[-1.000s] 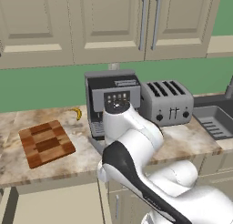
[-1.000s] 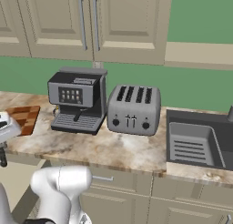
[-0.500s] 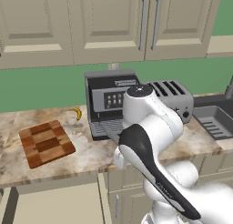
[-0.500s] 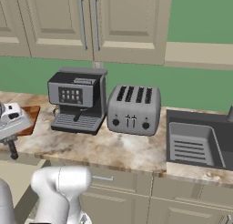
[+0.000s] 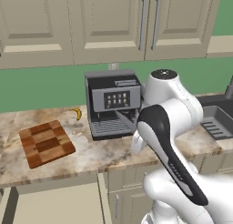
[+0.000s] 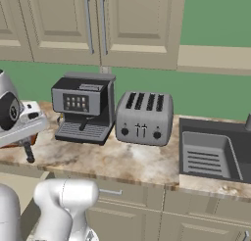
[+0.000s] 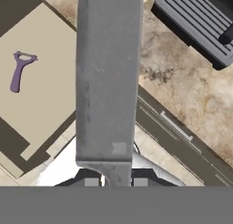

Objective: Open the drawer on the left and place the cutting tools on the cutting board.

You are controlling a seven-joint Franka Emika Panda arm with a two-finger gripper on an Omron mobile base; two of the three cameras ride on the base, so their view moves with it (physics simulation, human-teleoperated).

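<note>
In the hand view my gripper (image 7: 115, 182) is shut on a flat grey blade (image 7: 109, 73), a cutting tool that runs up the middle of the picture. Behind it the drawer (image 7: 45, 104) stands pulled open, and a small purple tool (image 7: 19, 72) lies on its beige floor. The left base view shows the open drawer (image 5: 54, 205) below the counter at the lower left. The checkered wooden cutting board (image 5: 45, 142) lies on the counter above it, with nothing on it. My arm (image 5: 164, 127) rises to the right of the board, in front of the toaster.
A coffee machine (image 5: 113, 104) stands mid-counter, and a small yellow banana (image 5: 77, 113) lies to its left. A silver toaster (image 6: 144, 117) and a dark sink (image 6: 211, 152) sit further right. Closed wall cabinets (image 5: 109, 22) hang above.
The arm has swung to the right and risen in the left base view. In the right base view the hand has come further in from the left edge. The jaws have stayed shut.
</note>
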